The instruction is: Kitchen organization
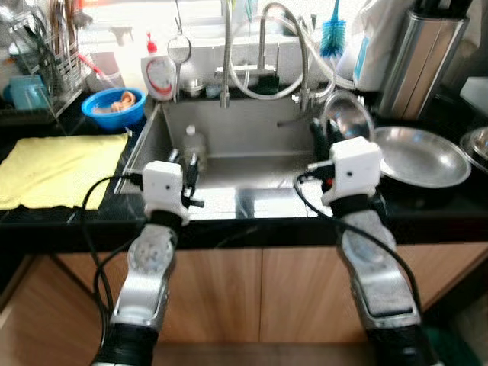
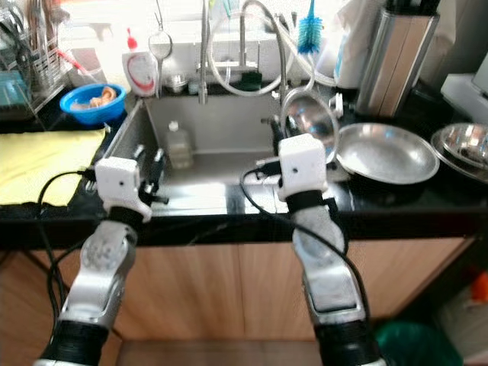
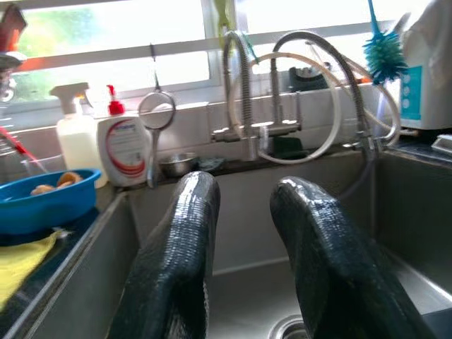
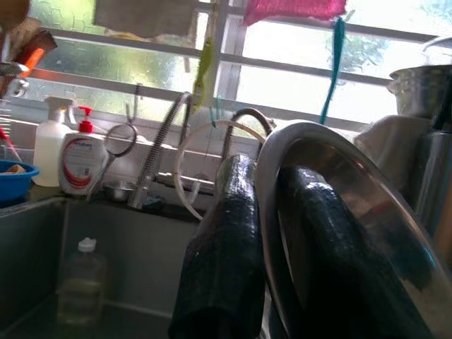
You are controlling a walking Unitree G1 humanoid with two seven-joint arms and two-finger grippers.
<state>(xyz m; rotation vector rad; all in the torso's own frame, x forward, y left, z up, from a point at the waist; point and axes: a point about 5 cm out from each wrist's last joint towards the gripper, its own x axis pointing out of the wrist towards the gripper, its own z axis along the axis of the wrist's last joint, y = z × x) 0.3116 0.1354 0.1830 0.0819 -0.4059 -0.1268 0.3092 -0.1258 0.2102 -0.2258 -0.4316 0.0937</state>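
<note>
At lower centre, both arms reach over the black table (image 1: 427, 213) edge into the sink (image 1: 229, 164). The left gripper (image 3: 244, 233) hangs over the basin, fingers parted and empty. The right gripper (image 4: 272, 233) clamps the rim of a steel plate (image 4: 339, 205) standing tilted at the sink's right edge. Further back, a clear bottle (image 1: 194, 145) stands in the basin; a blue bowl (image 1: 113, 107) sits upper left.
</note>
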